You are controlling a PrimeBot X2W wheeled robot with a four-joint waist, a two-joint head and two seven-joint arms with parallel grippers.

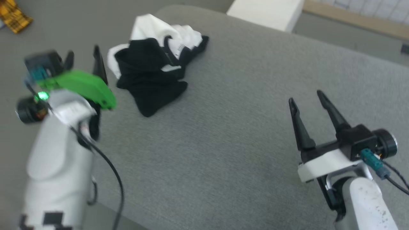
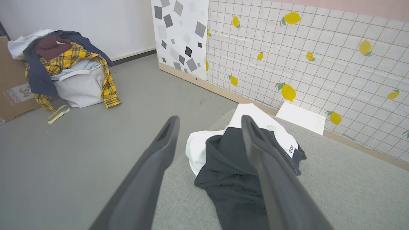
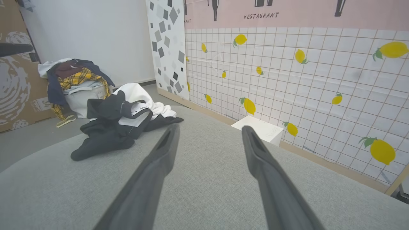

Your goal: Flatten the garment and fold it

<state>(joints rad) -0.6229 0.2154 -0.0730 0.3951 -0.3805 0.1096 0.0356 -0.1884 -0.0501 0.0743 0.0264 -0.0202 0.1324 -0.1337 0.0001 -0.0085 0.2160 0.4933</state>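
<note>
Here the garment point(image 1: 150, 70) lies near spread left tool point(image 1: 83, 51), far from spread right tool point(image 1: 304, 96).

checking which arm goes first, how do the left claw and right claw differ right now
The left claw is close to the crumpled garment; the right claw is far from it, over bare grey surface. The left claw carries a green cover; the right claw's mount is white. Both are open and empty.

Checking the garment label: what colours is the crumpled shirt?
The shirt is black and white; right wrist view shows it best.
</note>
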